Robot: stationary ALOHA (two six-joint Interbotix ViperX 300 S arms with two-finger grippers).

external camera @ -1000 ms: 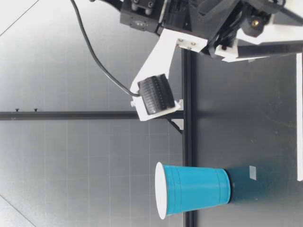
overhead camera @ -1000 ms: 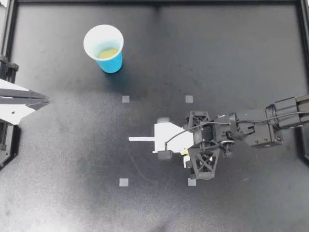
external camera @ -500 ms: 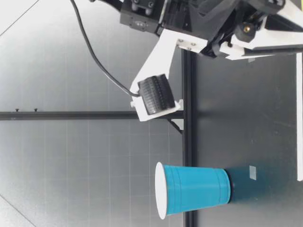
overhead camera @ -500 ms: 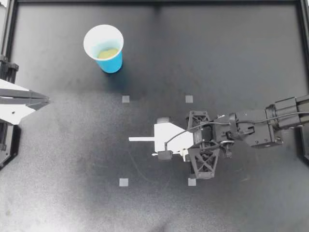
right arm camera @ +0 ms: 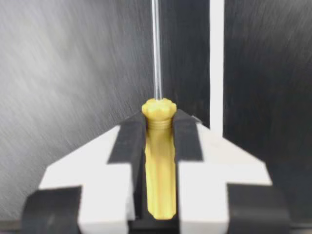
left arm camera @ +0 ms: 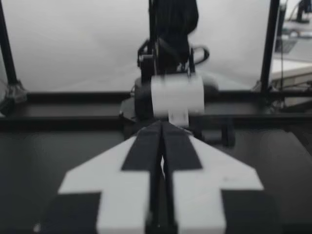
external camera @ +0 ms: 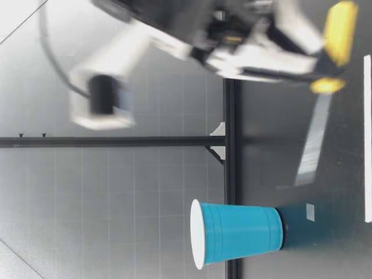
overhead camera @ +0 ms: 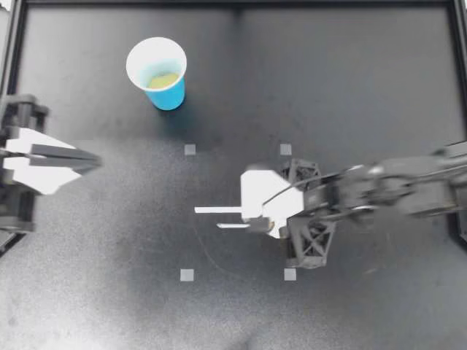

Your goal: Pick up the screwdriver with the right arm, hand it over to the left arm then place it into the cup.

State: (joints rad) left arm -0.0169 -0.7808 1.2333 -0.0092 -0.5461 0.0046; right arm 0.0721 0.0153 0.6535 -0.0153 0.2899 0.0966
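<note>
Top view: my right gripper (overhead camera: 255, 221) is clenched on the screwdriver's (overhead camera: 271, 229) yellow handle near the table's middle, shaft pointing toward my left gripper (overhead camera: 87, 155), whose fingers are pressed together, well apart. Farthest, the blue cup (overhead camera: 169, 95) stands upright.

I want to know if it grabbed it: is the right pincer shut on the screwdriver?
Shut. My right pincer has both fingers pressing the yellow screwdriver handle from two sides.
</note>
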